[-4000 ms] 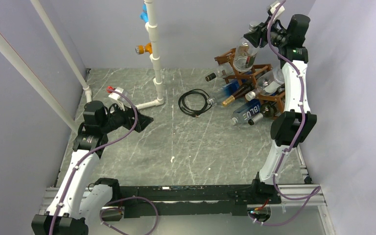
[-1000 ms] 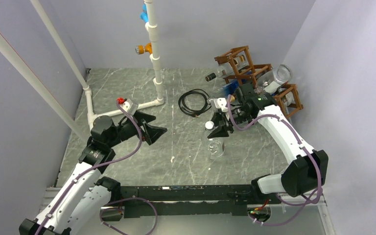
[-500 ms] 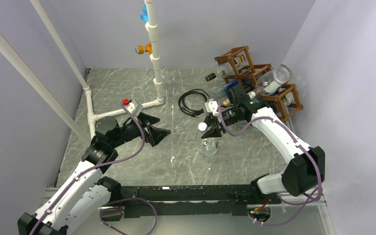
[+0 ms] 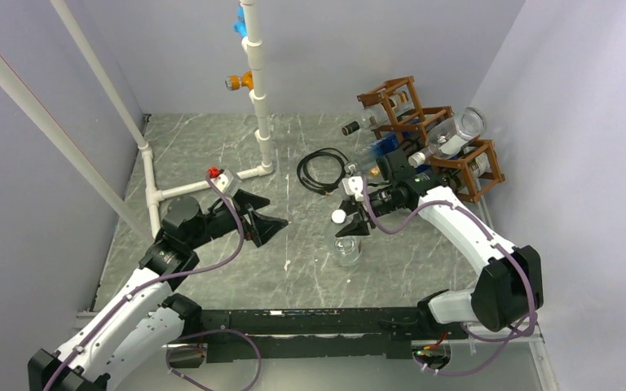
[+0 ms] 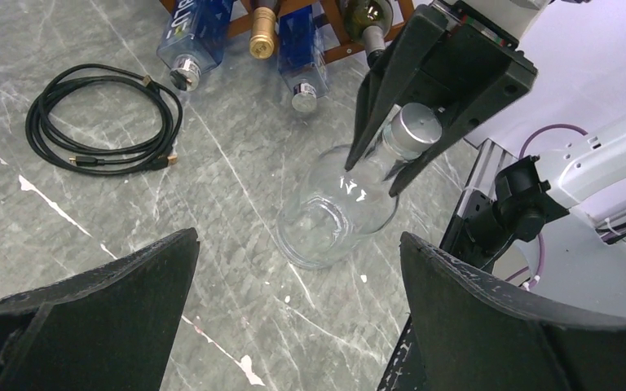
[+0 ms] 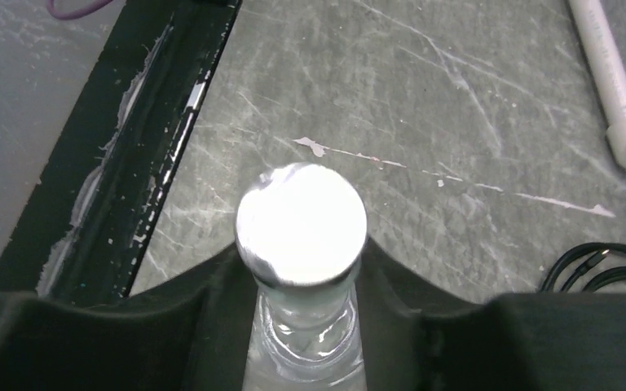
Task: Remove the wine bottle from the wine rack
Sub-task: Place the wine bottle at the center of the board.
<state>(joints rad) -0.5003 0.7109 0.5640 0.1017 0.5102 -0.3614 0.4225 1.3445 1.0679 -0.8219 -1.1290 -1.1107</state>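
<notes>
- The clear glass wine bottle (image 4: 346, 244) with a silver cap has moved left and lower in the last second. It now stands upright over the grey marbled tabletop (image 4: 293, 269), well apart from the reddish-brown wooden wine rack (image 4: 385, 89).
- The right gripper (image 4: 350, 220) pinches the neck under the cap; I cannot tell if the base touches down.
- The left gripper (image 4: 265, 218), spread wide and empty, has crept nearer.
- Removal looks done; only the release is left.

Glossy clear-glass wine bottle (image 5: 332, 213), wooden wine rack (image 4: 385, 88)
</notes>
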